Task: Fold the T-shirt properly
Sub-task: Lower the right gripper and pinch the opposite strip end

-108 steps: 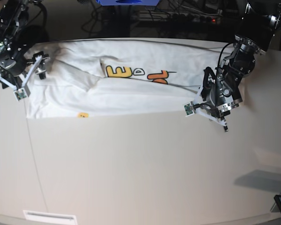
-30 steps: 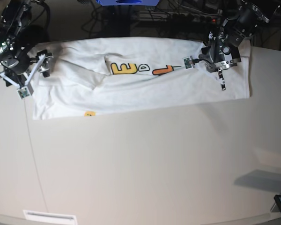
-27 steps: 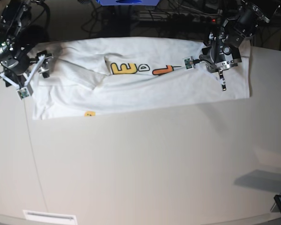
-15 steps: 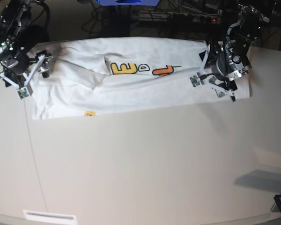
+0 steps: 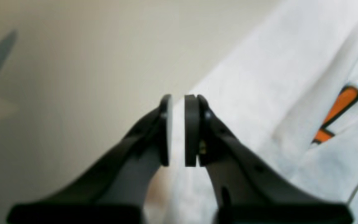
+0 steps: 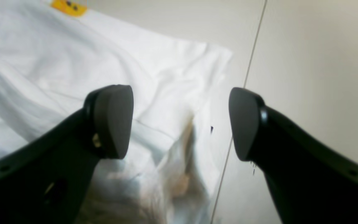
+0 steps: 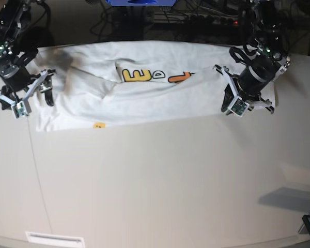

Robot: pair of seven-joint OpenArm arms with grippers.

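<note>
Now the left gripper (image 5: 177, 132) stands nearly closed, a thin gap between its pads, holding nothing. Right gripper (image 6: 180, 123) gapes wide over the T-shirt (image 6: 73, 62) edge, empty.

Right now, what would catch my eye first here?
A white T-shirt lies stretched across the far side of the pale table, orange and yellow letters showing. A black robot arm stands over each end; the right claw is open, and the left claw is nearly shut.

Bare table (image 7: 160, 181) in front of T-shirt (image 7: 144, 98).
</note>
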